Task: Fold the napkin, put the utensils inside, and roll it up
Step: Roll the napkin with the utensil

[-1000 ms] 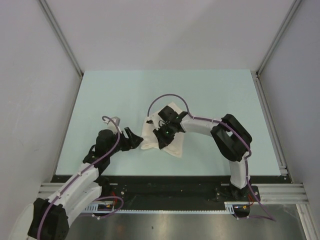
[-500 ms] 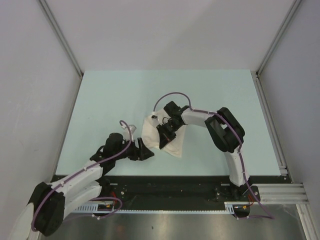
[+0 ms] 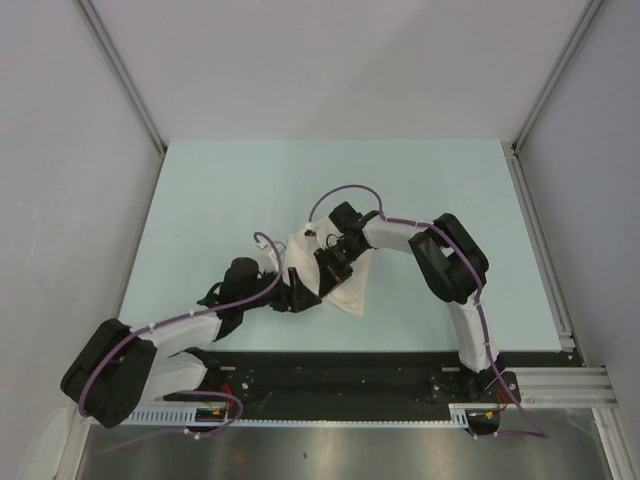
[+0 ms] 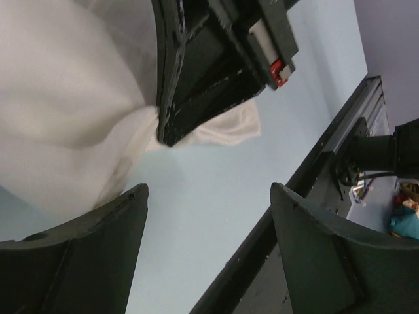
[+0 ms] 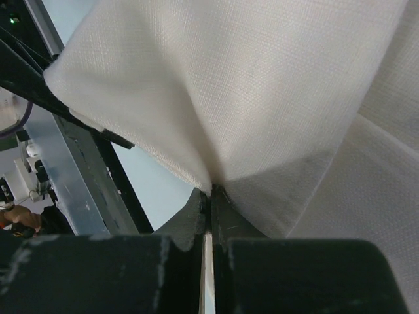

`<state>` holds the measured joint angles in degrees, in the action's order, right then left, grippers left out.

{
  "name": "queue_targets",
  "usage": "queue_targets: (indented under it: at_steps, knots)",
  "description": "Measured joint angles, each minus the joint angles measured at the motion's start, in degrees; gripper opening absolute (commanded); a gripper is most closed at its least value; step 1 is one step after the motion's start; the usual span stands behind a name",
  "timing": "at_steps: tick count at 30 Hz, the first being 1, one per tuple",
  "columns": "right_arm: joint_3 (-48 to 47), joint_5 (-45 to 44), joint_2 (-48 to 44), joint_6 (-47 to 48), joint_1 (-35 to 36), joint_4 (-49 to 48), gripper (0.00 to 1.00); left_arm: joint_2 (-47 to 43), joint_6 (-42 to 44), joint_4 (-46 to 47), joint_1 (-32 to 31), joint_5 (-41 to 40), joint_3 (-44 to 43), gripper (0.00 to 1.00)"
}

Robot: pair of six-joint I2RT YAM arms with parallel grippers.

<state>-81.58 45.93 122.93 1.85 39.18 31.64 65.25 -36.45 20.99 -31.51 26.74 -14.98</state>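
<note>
Napkin (image 3: pixel 347 290) lies bunched on the near middle of the table (image 3: pixel 220 200). At its near-left edge stands the left gripper (image 4: pixel 208 196), jaws spread wide and grasping nothing, with the cloth just beyond its fingertips. Farther in, the right gripper (image 5: pixel 209 196) is clenched on a fold of the cloth, and creases gather at the pinch.

My bench (image 3: pixel 220 195) is a flat, pale mint-green top. The cream-white napkin (image 3: pixel 348 292) lies on it in rumpled folds, near the middle, closer to my near edge than the far one.
</note>
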Motion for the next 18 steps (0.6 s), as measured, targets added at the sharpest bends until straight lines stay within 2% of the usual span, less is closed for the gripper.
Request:
queue_targets:
  at_steps: [7, 18]
  knots:
    - [-0.1, 0.5, 0.2, -0.4, -0.1, 0.0, 0.00, 4.1, -0.2, 5.9, 0.0, -2.2, -1.0, 0.79]
    - [-0.1, 0.9, 0.4, -0.9, -0.3, 0.0, 0.00, 5.9, 0.0, 8.9, -0.1, -4.7, -1.0, 0.79]
